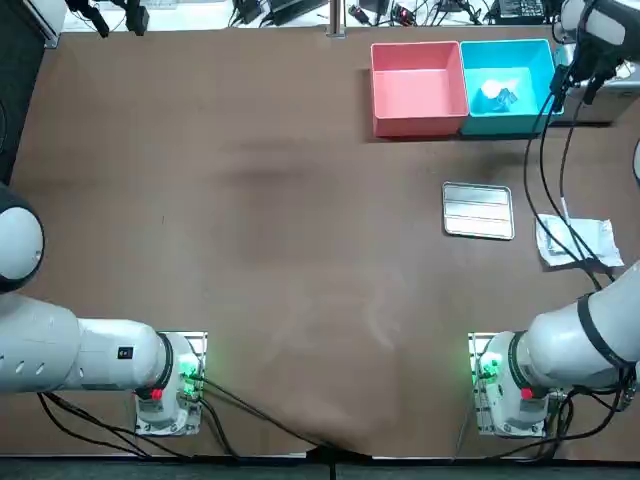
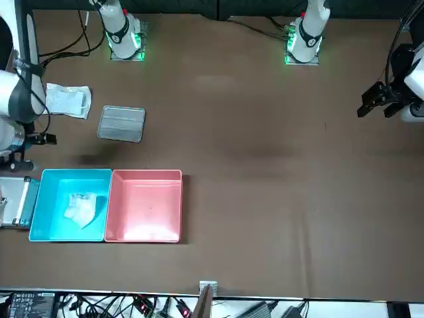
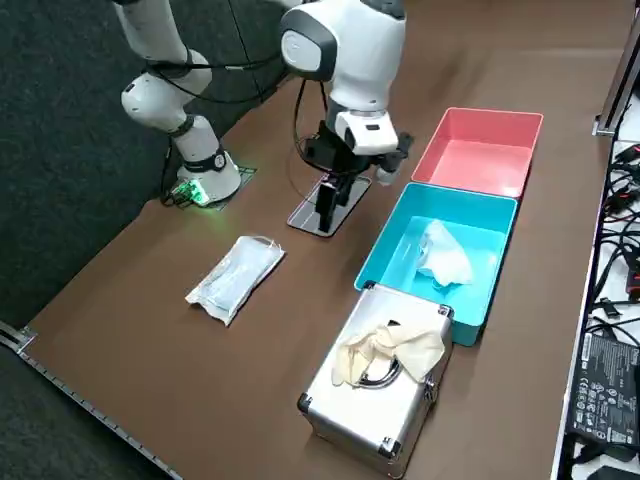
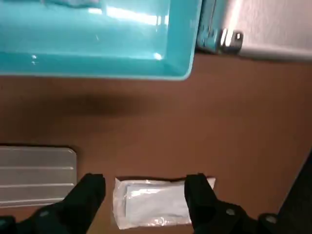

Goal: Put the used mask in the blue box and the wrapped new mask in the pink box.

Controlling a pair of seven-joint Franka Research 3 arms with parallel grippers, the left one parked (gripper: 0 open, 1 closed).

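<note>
Hovering near the blue box (image 1: 508, 126) with fingers spread and nothing held, the right gripper (image 4: 144, 178) is lined up toward the wrapped mask (image 1: 577, 240), which lies flat on the table, well apart from the pink box (image 1: 418, 126). The used mask (image 1: 497, 93) sits inside the blue box, so that step looks done. The next move calls for lowering over the wrapped mask and pinching it.

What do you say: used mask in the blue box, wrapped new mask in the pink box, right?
Not quite. The used mask is in the blue box, but the wrapped new mask lies on the table; the pink box holds nothing, as the top view shows. The right pincer hangs open above the table.
</note>
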